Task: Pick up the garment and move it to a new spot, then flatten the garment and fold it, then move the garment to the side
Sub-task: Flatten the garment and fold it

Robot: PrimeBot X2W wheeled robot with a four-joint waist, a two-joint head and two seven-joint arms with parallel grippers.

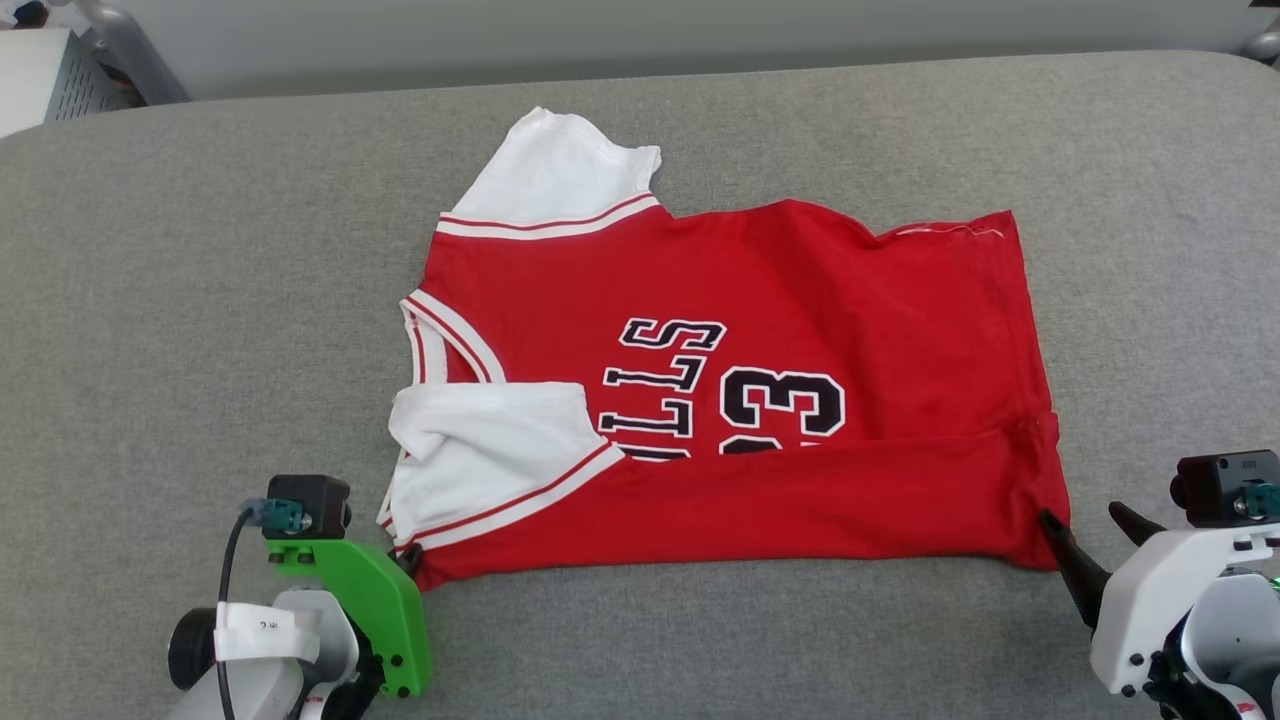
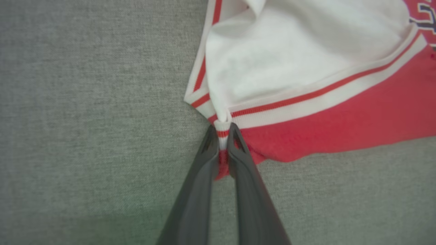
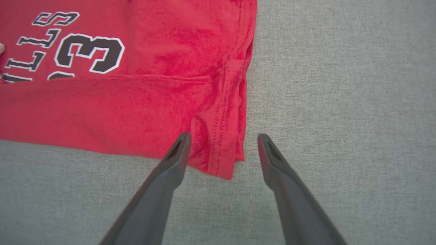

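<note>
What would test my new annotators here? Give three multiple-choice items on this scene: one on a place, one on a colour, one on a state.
1. Where does the left end effector grip the shirt?
A. the collar
B. the striped trim of the near sleeve
C. the bottom hem

2. What colour are the sleeves?
A. black
B. white
C. grey

3. How does the right end effector stand?
A. shut on cloth
B. shut, off the cloth
C. open, the shirt's corner between its fingers

Answers:
1 B: the left wrist view shows the tips pinched on the red-and-white trim.
2 B: both sleeves show white in the head view.
3 C: the right wrist view shows the tips spread either side of the red corner.
</note>
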